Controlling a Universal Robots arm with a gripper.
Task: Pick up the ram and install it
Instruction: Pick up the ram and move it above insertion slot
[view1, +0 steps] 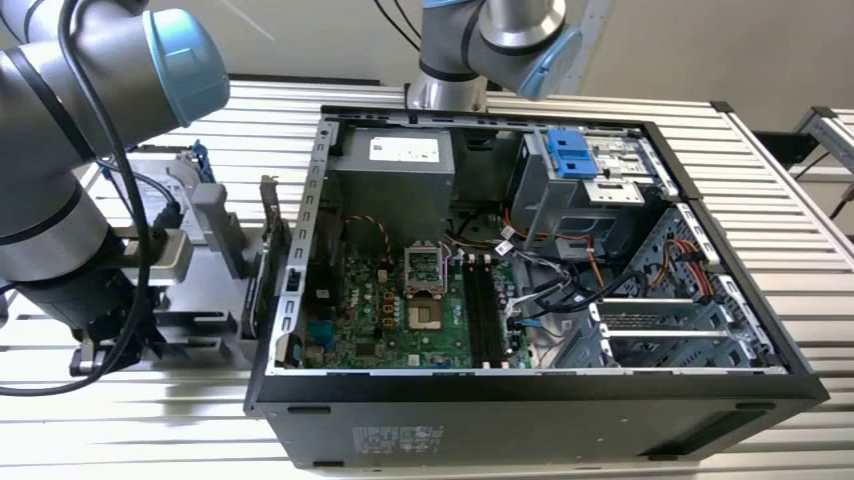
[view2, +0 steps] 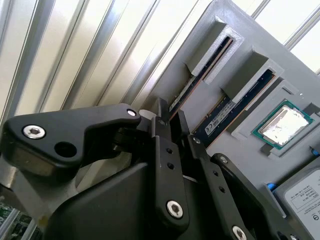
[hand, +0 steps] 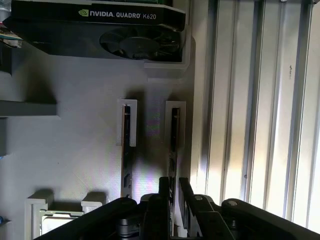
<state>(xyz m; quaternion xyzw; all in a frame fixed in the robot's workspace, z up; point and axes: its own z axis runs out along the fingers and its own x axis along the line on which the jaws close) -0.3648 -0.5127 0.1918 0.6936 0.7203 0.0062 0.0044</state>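
Our hand (hand: 174, 182) is narrow, seemingly pinching the ram (hand: 174, 140) between its tips, though the stick sits unlifted in its holder (hand: 90, 150) slot. Pickup is barely begun; we judge installation into the motherboard (view1: 387, 310), well away, entirely undone.

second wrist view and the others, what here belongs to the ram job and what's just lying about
For the job:
ram at the gripper
black memory slots in the case

Lying about:
second ram stick
processor chip
hard drive
graphics card
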